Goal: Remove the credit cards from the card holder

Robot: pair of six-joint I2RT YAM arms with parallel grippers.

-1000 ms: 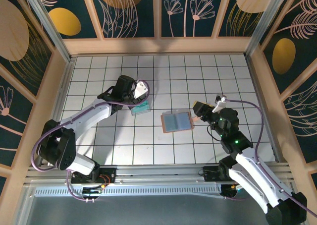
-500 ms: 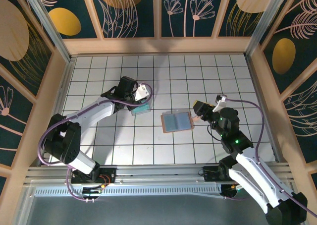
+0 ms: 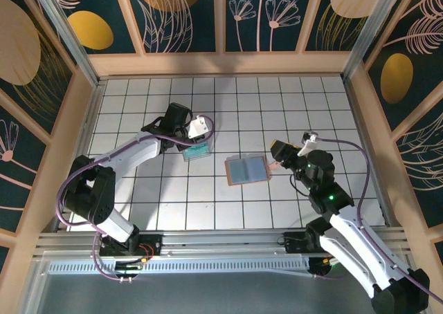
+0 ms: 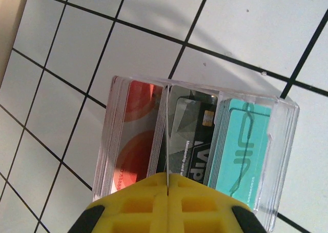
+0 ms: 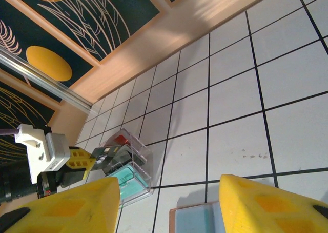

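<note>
My left arm (image 3: 131, 151) has pulled its elbow in, left claw (image 4: 167, 179) pressed together over the box (image 4: 195, 140), while my right claw (image 5: 166, 192) sits spread by the holder (image 3: 247, 169), maybe ready for another card.

Top cam: I'm high over the near edge, looking down on the whole tabletop (image 3: 291, 106). Left wrist: pointing down, very close on the clear box (image 4: 195, 140). Right wrist: low, angled across toward the far-left wall (image 5: 154, 48); shares that box and the holder (image 5: 197, 220) corner with top cam.
</note>
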